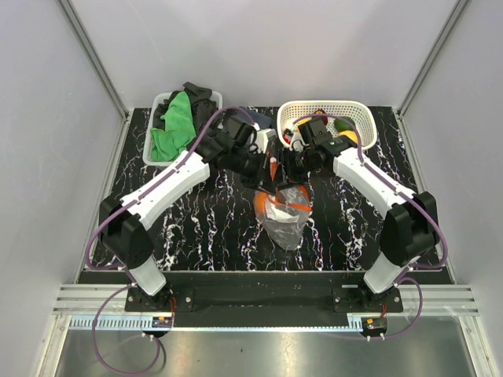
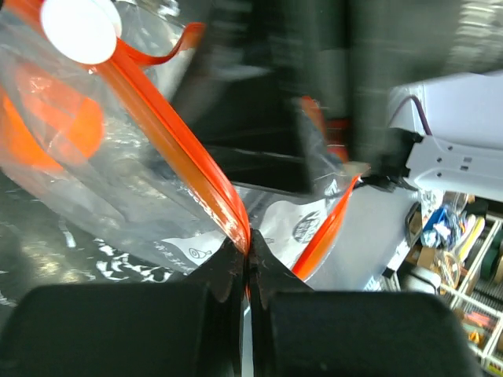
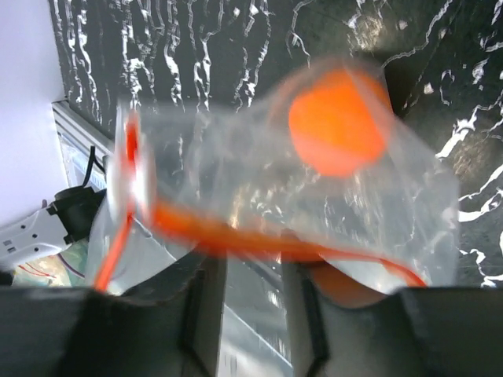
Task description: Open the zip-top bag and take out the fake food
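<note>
The zip-top bag (image 1: pixel 286 221) hangs at the middle of the table with its red-orange zip strip (image 1: pixel 284 206) uppermost. One round orange piece of fake food (image 1: pixel 262 206) shows inside it. My left gripper (image 1: pixel 271 187) is shut on the zip strip (image 2: pixel 182 153), pinching it at the fingertips (image 2: pixel 248 250); the bag (image 2: pixel 118 184) and the orange piece (image 2: pixel 47 126) lie beyond. My right gripper (image 1: pixel 295 179) is open, and the blurred strip (image 3: pixel 236 236) runs across its fingertips (image 3: pixel 255 265). The bag (image 3: pixel 236 165) and the orange piece (image 3: pixel 338 118) show in the right wrist view.
A white perforated basket (image 1: pixel 363 116) at the back right holds several pieces of fake food. A second white basket (image 1: pixel 154 118) at the back left holds green and dark cloths. The black marbled table (image 1: pixel 196 228) ends in grey walls at the back and sides.
</note>
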You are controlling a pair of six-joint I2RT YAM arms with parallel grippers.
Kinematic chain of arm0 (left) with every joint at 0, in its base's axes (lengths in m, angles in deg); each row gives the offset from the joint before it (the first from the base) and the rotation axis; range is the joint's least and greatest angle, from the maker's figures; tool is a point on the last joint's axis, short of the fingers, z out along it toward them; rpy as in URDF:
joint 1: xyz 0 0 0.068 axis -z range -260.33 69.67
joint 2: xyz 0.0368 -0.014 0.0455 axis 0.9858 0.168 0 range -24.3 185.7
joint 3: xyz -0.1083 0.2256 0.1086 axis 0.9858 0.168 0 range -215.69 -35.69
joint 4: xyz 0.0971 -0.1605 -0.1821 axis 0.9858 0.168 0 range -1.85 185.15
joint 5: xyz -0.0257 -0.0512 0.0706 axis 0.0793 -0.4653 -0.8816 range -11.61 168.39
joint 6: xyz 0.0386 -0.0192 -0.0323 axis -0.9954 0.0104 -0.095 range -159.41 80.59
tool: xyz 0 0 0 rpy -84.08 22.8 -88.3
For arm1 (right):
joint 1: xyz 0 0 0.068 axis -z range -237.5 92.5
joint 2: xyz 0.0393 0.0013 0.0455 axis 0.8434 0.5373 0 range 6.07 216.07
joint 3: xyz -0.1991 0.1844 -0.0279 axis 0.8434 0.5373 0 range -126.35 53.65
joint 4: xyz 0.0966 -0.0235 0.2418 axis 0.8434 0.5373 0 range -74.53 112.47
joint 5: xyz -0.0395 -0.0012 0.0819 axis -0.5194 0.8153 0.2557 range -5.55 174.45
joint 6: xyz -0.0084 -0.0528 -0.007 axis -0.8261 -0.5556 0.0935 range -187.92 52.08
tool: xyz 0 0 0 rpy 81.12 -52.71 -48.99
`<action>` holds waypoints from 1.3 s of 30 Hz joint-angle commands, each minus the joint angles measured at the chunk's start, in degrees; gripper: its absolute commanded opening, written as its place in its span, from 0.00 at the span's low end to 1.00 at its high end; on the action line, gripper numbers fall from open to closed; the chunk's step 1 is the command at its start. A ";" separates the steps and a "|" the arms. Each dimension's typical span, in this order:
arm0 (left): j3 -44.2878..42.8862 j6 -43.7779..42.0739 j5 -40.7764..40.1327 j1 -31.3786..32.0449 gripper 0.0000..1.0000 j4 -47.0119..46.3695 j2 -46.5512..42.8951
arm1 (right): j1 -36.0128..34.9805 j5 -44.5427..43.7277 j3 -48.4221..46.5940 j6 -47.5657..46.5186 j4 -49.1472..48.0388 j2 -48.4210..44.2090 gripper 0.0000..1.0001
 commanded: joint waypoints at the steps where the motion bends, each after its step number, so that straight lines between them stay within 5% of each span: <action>1: -1.46 3.07 -1.35 2.51 0.00 -2.77 0.56 | -0.53 1.73 4.29 1.82 -6.65 -1.81 0.37; 6: -1.37 5.09 -1.35 3.75 0.00 -4.53 1.18 | -0.53 2.43 10.53 6.03 -12.80 -1.64 0.30; 15: -0.14 7.02 -1.53 3.83 0.00 -6.55 3.02 | -0.44 0.76 17.39 7.71 -20.27 0.12 0.34; 33: 1.17 8.61 0.49 5.59 0.00 -9.28 5.13 | -0.62 2.78 24.33 22.21 -35.13 5.74 0.80; 39: 0.91 8.35 0.67 5.77 0.00 -9.54 6.18 | -1.14 7.27 24.95 24.24 -39.70 8.30 0.84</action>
